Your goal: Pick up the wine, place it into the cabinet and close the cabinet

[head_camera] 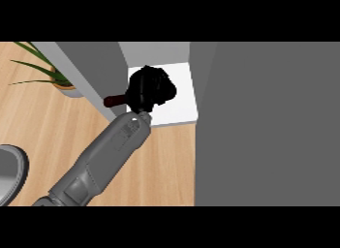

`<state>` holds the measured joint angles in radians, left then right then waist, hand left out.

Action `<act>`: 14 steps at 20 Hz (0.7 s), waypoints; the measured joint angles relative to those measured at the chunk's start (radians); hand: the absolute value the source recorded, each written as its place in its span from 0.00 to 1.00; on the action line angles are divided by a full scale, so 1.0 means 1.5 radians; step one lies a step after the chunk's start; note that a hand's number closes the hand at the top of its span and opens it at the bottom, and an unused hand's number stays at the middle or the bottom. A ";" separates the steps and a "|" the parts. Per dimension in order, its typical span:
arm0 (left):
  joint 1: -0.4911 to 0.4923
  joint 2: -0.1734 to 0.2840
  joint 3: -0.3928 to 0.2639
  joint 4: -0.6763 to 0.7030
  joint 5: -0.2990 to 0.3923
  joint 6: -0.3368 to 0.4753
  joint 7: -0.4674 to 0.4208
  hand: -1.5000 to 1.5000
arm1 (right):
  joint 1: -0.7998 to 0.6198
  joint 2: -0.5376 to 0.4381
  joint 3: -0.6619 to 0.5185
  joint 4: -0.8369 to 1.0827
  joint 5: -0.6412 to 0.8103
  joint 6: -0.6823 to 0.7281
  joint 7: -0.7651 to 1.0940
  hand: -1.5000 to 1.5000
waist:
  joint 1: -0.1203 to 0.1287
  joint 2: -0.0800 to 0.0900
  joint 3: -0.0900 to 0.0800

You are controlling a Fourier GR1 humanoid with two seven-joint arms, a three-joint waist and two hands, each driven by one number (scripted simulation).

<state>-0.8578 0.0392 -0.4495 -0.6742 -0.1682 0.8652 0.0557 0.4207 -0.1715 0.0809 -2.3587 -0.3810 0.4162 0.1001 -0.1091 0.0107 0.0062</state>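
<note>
Left hand [151, 87] fingers clamped round the wine [115, 100], over the cabinet [176, 109] shelf. Glass likely heavy, slick, breakable; hold the body.

Wooden floor [72, 131] bears a potted plant [54, 77].

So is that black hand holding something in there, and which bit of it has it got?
Yes. The hand is curled round the wine bottle, over the cabinet's white shelf. Only one dark red end sticks out beside the hand; which part it grips is hidden.
</note>
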 measured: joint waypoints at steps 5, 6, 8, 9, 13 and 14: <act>-0.079 -0.007 0.016 0.094 0.017 -0.002 0.008 1.00 | 0.004 -0.008 -0.017 0.001 -0.006 0.010 -0.009 0.00 | -0.006 0.004 -0.001; -0.093 -0.008 0.016 0.111 0.019 -0.002 0.013 1.00 | 0.000 -0.010 -0.019 0.001 -0.007 0.011 -0.008 0.00 | -0.007 0.006 -0.002; -0.113 -0.008 0.012 0.141 0.022 0.000 0.025 1.00 | -0.002 -0.012 -0.020 0.002 -0.009 0.014 -0.009 0.00 | -0.011 0.006 -0.001; -0.124 -0.007 0.012 0.157 0.022 0.003 0.030 1.00 | -0.003 -0.014 -0.020 0.002 -0.010 0.015 -0.008 0.00 | -0.012 0.008 -0.001; -0.154 -0.007 -0.001 0.214 0.016 0.016 0.055 1.00 | -0.002 -0.019 -0.026 0.007 -0.017 0.023 -0.012 0.00 | -0.015 0.008 -0.001; -0.160 -0.006 -0.005 0.225 0.015 0.022 0.060 1.00 | -0.001 -0.017 -0.020 0.007 -0.018 0.023 -0.012 0.00 | -0.017 0.008 -0.001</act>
<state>-1.0972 0.0302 -0.4571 -0.3373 -0.1462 0.8984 0.1457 0.4196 -0.1975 0.0504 -2.3486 -0.4077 0.4511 0.0827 -0.1345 0.0235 0.0045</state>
